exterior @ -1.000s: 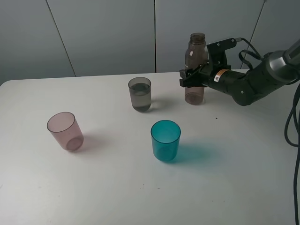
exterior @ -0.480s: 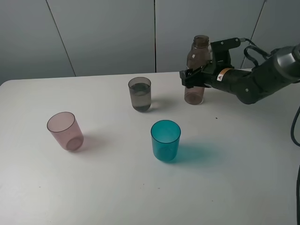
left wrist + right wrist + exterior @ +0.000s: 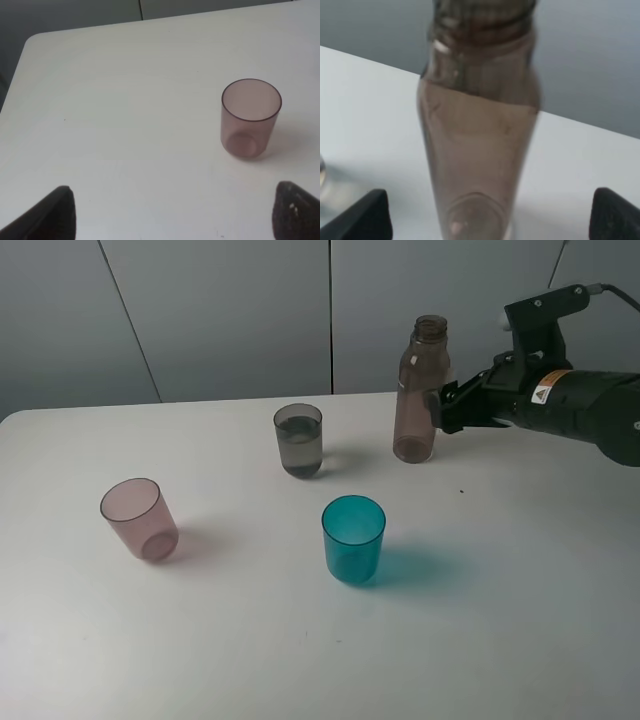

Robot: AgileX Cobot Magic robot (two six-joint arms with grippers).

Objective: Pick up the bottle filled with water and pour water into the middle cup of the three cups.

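Exterior high view: our right gripper (image 3: 447,408) has backed off the tall smoky brown-grey translucent plastic bottle (image 3: 418,390), which it clasped a second ago; its fingers now seem spread, just beside it. The capless bottle stands upright on the smooth white table (image 3: 520,580), right of the small smoky grey translucent tumbler (image 3: 299,440). Our left gripper (image 3: 170,212) hangs open near the pale pink tumbler (image 3: 250,118)

A lab: bare white table (image 3: 520,620), grey wall panels (image 3: 220,310).
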